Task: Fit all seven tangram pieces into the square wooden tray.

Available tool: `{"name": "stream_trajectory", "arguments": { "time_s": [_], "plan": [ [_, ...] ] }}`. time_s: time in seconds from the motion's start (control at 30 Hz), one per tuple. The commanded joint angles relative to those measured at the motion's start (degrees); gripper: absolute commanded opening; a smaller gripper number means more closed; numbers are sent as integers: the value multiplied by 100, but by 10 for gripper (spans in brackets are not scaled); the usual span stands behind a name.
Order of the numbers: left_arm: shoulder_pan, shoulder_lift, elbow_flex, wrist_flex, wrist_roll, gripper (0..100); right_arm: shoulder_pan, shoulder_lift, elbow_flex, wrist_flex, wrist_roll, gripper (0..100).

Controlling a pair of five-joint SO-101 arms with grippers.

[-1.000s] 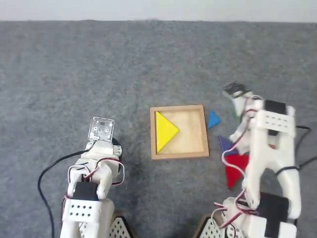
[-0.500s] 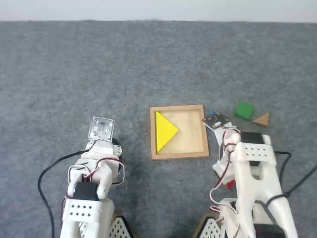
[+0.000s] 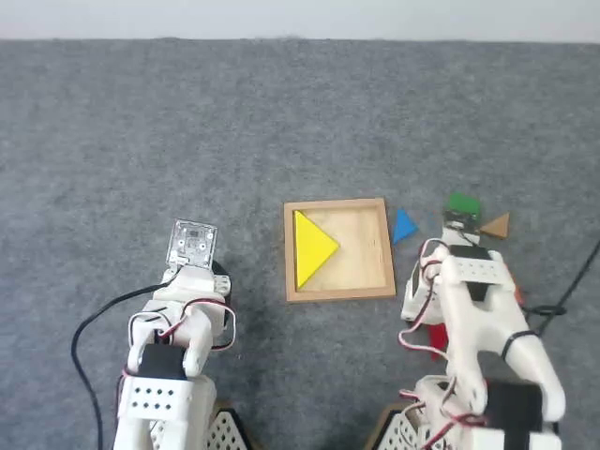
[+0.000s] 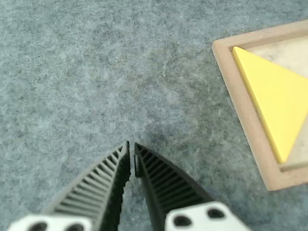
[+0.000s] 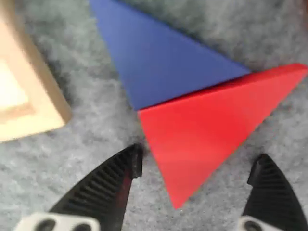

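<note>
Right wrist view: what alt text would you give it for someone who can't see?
An open gripper straddles the tip of a red triangle. A blue triangle lies edge to edge against it on a grey mat, with a corner of the wooden tray close by.

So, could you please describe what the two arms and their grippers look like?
The left arm and right arm are white plastic with black motors and red, white and black cables. The left gripper and right gripper have black ribbed fingers.
</note>
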Motion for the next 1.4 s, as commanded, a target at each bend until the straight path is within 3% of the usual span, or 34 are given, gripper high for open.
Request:
{"name": "stream_trajectory", "arguments": {
  "time_s": [0.0, 0.1, 0.33, 0.57, 1.03, 1.13, 1.23, 1.37],
  "plan": [
    [-9, -70, -110, 0, 26, 14, 435, 400, -202, -66, -105, 350],
    [-9, -70, -110, 0, 26, 14, 690, 418, -299, -84, -105, 335],
    [-9, -70, -110, 0, 26, 14, 1314, 426, -826, -92, 659, 156],
    [-9, -70, -110, 0, 26, 14, 2220, 426, -1495, -40, 1125, 154],
    [-9, -70, -110, 0, 26, 14, 3512, 470, -2207, -31, 1354, 154],
    [-9, -70, -110, 0, 26, 14, 3354, 444, -2330, -13, 1389, 158],
    [-9, -70, -110, 0, 26, 14, 2879, 576, -2725, 453, 1196, 236],
    [-9, -70, -110, 0, 26, 14, 2176, 1042, -3262, 1015, 431, 315]
  ]
}}
